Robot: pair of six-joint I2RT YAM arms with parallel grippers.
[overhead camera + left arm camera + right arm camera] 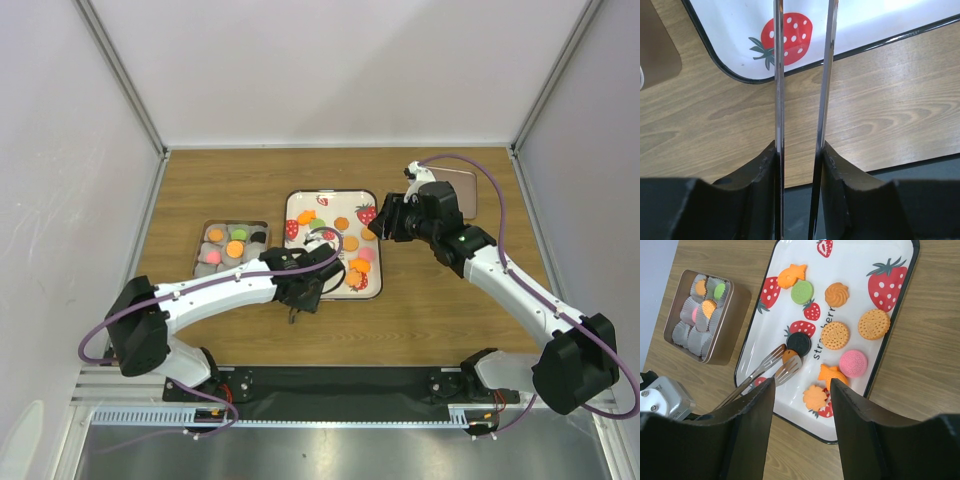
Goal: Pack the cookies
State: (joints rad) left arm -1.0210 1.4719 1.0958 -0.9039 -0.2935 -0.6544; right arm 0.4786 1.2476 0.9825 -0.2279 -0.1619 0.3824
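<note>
Several cookies lie on the strawberry-print tray (860,270): green (802,291), pink (853,363), black (799,343) and orange ones such as a flower shape (815,397). My left gripper (800,150) is shut on the handles of metal tongs (779,75). The tongs' tips (787,362) straddle a small orange cookie (788,355) beside the black one. My right gripper (802,385) hangs open above the tray's near right edge, holding nothing. From above, the left gripper (310,272) sits at the tray's front edge and the right gripper (385,222) at its right side.
A metal box (232,247) lined with paper cups stands left of the tray (333,192) and holds several cookies (709,306). Its lid (458,190) lies at the back right, under the right arm. Bare wood lies in front of the tray.
</note>
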